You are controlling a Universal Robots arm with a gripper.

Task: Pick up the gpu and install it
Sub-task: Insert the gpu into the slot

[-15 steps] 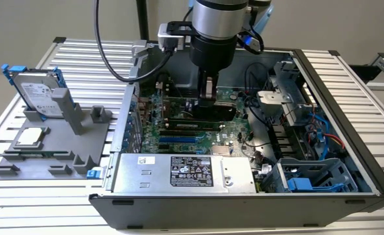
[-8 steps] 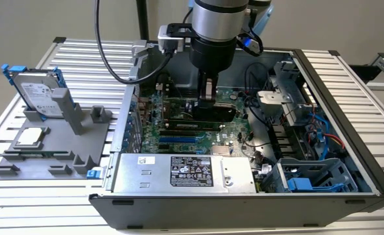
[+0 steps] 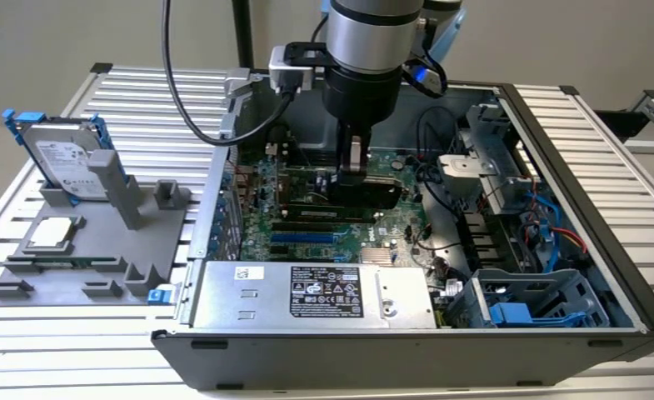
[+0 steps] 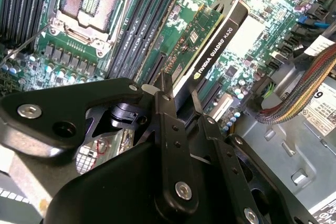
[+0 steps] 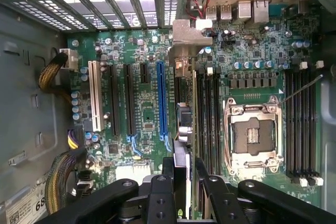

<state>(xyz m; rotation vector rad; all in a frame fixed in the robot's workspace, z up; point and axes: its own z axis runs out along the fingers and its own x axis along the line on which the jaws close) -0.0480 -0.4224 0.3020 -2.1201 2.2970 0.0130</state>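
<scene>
Gripper (image 4: 181,103) jaws clamped on gpu (image 4: 214,43), held edge-on low over motherboard (image 5: 147,114), just beside blue slot (image 5: 161,98); seating unclear. Should keep card upright, bracket toward rear, pressing evenly.

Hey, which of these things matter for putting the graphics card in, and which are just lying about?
In the job: gpu; gripper, shut on it; motherboard.
Lying about: hard drive with blue rails; gray holder; power supply.
</scene>
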